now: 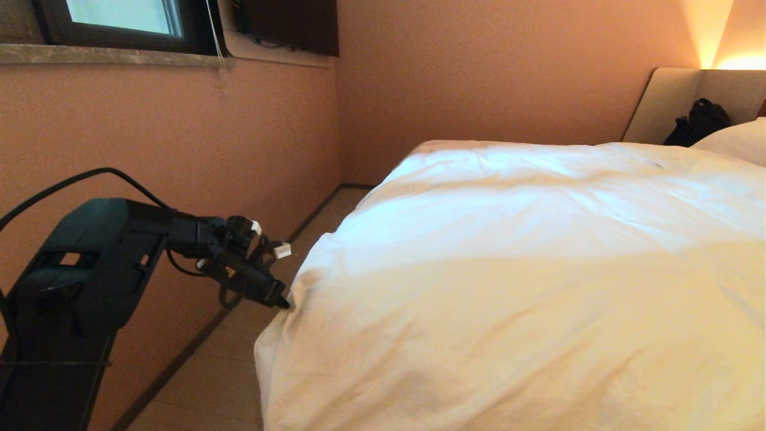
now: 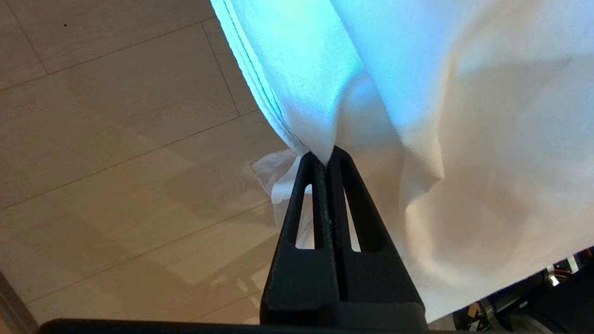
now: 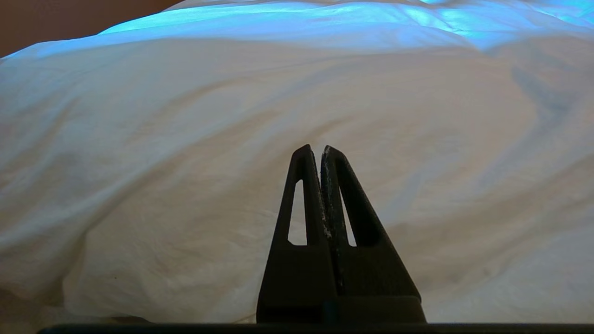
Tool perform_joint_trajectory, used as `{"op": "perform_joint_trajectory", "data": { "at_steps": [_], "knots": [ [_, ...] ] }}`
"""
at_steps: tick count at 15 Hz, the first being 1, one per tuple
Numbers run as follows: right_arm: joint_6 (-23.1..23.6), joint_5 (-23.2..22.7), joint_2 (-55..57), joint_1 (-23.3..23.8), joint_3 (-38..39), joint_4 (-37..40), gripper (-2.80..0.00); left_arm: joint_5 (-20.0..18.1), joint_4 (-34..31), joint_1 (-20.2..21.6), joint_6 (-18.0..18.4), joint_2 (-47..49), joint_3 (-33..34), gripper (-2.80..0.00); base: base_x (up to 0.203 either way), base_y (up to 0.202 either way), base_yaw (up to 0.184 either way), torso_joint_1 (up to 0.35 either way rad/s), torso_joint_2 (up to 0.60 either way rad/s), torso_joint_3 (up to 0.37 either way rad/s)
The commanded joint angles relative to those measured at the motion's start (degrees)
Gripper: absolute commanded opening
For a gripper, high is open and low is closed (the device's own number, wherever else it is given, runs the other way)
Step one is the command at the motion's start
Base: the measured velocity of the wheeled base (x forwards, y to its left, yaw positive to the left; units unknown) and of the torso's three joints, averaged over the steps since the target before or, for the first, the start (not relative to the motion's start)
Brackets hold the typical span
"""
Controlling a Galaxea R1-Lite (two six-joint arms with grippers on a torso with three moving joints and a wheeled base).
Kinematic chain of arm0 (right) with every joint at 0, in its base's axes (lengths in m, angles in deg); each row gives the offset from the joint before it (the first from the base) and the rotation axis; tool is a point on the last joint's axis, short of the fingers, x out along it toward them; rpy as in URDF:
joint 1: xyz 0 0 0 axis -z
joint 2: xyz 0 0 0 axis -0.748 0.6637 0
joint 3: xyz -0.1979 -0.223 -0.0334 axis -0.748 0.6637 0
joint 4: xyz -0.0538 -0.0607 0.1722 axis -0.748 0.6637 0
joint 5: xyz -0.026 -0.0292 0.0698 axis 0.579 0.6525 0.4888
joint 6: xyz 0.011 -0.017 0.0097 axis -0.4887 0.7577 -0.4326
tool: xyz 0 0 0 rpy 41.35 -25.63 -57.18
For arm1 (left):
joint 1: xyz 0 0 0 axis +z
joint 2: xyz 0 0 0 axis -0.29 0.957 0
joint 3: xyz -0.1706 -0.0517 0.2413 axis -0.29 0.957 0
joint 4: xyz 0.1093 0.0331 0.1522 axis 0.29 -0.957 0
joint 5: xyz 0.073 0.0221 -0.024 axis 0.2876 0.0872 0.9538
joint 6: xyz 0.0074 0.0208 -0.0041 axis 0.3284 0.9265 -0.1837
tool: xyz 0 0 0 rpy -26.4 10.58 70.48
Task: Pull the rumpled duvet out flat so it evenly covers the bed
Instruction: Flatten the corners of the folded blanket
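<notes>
The puffy white duvet (image 1: 514, 263) lies over the bed and hangs over its near left side; the mattress and base are hidden under it. My left gripper (image 1: 283, 301) reaches from the left to the duvet's hanging edge. In the left wrist view that left gripper (image 2: 326, 157) is shut on a pinch of the duvet (image 2: 417, 116) at its seamed edge, above the floor. My right gripper (image 3: 316, 149) is shut with nothing in it and hovers in front of the duvet (image 3: 232, 139); it is outside the head view.
A narrow strip of wood floor (image 1: 239, 365) runs between the bed and the pink wall (image 1: 179, 137) on the left. At the far right are the beige headboard (image 1: 676, 96), a black bag (image 1: 699, 123) and a white pillow (image 1: 739, 140). A window (image 1: 119, 21) is up left.
</notes>
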State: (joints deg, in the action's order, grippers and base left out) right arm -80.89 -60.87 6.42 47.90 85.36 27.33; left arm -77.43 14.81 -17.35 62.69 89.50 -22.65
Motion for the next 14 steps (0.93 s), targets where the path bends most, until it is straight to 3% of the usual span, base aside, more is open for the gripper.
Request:
{"op": "perform_joint_trajectory", "data": {
  "at_steps": [1, 10, 13, 14],
  "knots": [
    [0.02, -0.02, -0.02, -0.02, 0.01, -0.01, -2.80, 0.11, -0.08, 0.29, 0.16, -0.76, 0.43, -2.80, 0.000, 0.000, 0.000, 0.000, 0.00, 0.000],
    [0.02, -0.02, -0.02, -0.02, 0.01, -0.01, -2.80, 7.77, 0.07, 8.03, -0.04, -2.67, 0.72, -2.80, 0.000, 0.000, 0.000, 0.000, 0.00, 0.000],
    [0.02, -0.02, -0.02, -0.02, 0.01, -0.01, -2.80, 6.46, 0.03, 8.49, -0.57, -3.12, 1.00, -2.80, 0.000, 0.000, 0.000, 0.000, 0.00, 0.000],
    [0.02, -0.02, -0.02, -0.02, 0.01, -0.01, -2.80, 4.27, 0.06, 8.49, -0.52, -3.12, 1.19, -2.80, 0.000, 0.000, 0.000, 0.000, 0.00, 0.000]
  ]
}}
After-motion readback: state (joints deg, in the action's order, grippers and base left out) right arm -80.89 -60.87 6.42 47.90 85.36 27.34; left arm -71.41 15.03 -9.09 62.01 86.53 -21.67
